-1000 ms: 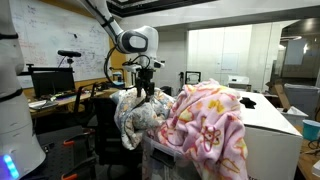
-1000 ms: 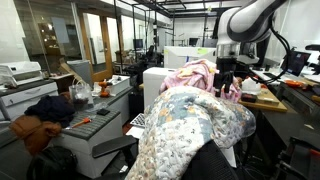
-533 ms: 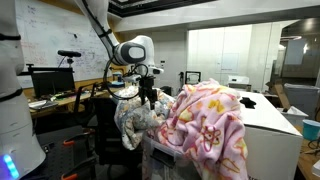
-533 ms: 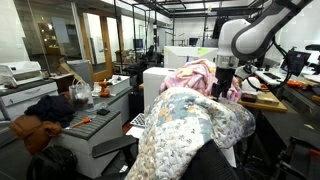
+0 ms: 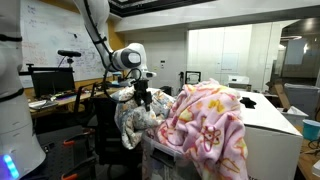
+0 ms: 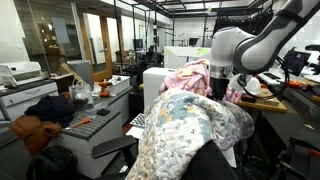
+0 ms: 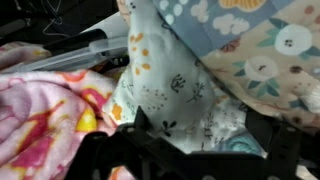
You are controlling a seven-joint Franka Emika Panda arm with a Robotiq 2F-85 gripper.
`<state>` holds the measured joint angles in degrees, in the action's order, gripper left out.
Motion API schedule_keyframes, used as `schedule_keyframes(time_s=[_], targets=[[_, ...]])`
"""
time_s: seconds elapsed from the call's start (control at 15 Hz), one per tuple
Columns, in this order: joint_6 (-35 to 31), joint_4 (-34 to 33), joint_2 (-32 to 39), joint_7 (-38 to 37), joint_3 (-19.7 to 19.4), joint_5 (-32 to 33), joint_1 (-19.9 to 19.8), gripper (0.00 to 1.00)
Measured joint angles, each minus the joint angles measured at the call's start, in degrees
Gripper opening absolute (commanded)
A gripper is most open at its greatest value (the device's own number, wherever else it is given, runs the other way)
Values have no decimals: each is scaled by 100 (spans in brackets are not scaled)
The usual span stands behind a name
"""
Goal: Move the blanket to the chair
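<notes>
Blanket [image 6: 190, 125] on chair [image 5: 103, 128], claw [image 5: 143, 98] open abv.

Pink flowery fleece blanket [image 5: 212, 125] is seen draped beside a white cabinet [image 5: 272, 138]; a scribbled-on whiteboard [image 5: 60, 35] is mounted behind a monitor [image 5: 50, 80].

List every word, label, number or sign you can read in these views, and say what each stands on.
None can be read.
Whiteboard: handwriting, too small and blurred to read.
Quilted blanket and pink blanket: flower prints only, no words.
</notes>
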<state>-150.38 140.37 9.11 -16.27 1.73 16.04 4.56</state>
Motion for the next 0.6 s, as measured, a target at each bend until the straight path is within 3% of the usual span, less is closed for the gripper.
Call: schedule_keyframes(time_s=[0.13, 0.33, 0.6], targets=[[30, -1, 9, 759, 299, -906, -57, 100], [310, -103, 3, 2109, 980, -2418, -445, 100], [1052, -354, -95, 3180, 983, -3387, -438, 100]])
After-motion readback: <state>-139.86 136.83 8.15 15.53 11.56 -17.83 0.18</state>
